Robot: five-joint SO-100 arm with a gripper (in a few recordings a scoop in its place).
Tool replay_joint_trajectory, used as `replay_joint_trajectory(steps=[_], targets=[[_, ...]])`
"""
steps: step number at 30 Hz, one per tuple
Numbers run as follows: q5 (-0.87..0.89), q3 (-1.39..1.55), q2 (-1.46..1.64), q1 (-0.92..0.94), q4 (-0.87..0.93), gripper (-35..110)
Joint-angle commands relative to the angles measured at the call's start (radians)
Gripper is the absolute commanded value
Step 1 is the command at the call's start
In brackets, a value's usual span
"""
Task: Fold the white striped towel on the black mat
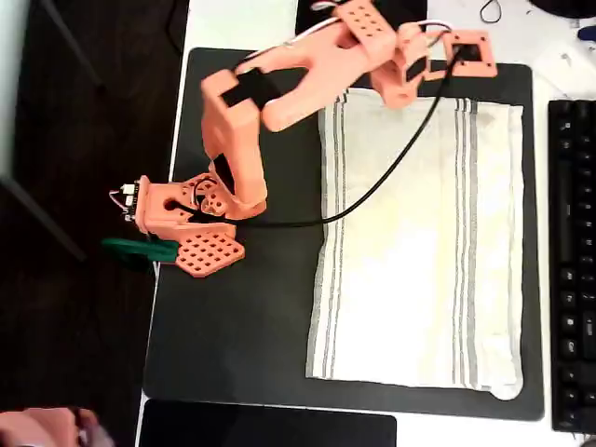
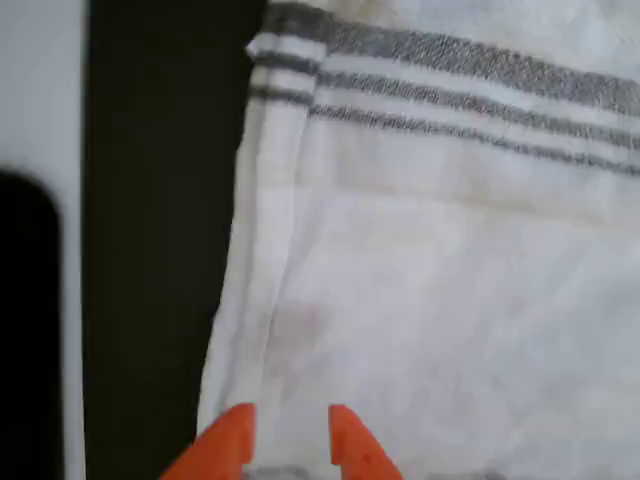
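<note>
The overhead view is evenly and brightly lit, with no hard shadows. The white tabletop (image 1: 242,23) is washed out to near pure white along the top edge, and the white striped towel (image 1: 419,242) reads warm cream — soft, with little weave detail. The black mat (image 1: 233,335) shows a faint matte sheen. The whole picture is slightly blurred, most at the bottom-left corner. In the wrist view the towel's hem and grey stripes are soft and hazy, and the orange fingertips (image 2: 230,440) at the bottom edge are out of focus.
</note>
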Motion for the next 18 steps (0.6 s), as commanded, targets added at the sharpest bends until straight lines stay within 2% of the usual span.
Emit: replay_joint_trajectory(steps=[1,18], targets=[[-0.014,-0.091,-0.046,0.026,-0.02,11],[-0.003,-0.183,-0.276,0.077,-0.155,14]])
